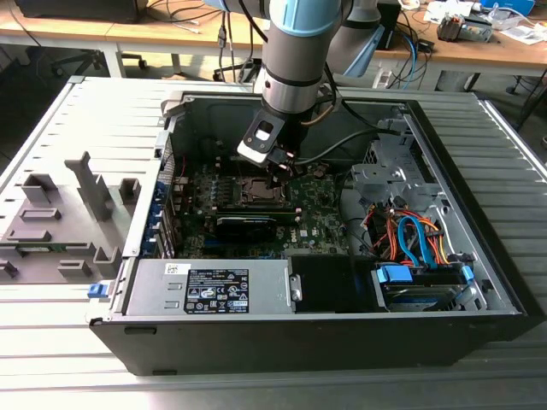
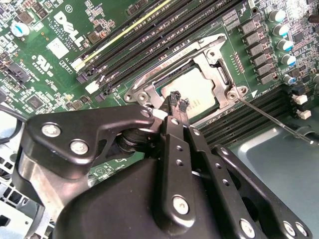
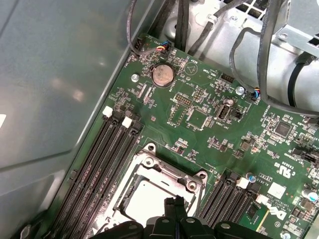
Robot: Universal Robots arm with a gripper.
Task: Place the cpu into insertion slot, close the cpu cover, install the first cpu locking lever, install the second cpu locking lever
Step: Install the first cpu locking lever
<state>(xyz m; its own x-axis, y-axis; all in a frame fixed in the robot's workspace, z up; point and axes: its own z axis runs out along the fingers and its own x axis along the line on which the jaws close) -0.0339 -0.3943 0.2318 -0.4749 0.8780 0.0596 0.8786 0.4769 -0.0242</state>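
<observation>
Exterior view, read from its left to its right: a group of grey fixtures [image 1: 60, 218] on the slatted worktop [image 1: 51, 359]; one open computer case [image 1: 325, 337]; at the frame's centre the arm's single tool [image 1: 279, 178], poised over the insertion slot [image 1: 254, 190] on the green board; at the right, a drive bay with orange and blue cables [image 1: 410, 239]. In the second wrist view the tool is clenched, its fingertips [image 2: 173, 97] drawn together with nothing seen between them, at the edge of the cpu [image 2: 197, 92]; whether they touch it cannot be told. The one cpu lies flat in the one slot, its silvery top showing through the square window of the one cpu cover [image 2: 222, 74], which lies down around it. One locking lever [image 2: 271, 118] is made out, a thin wire rod running out from a corner of the frame. Long black card slots [image 2: 149, 30] flank the socket. Judged handling: the cpu is light, stiff and fragile, best held by its edges; the cover is thin, rigid sheet, best pressed at its free rim; the lever is springy and slippery, best caught near its outer end.
</observation>
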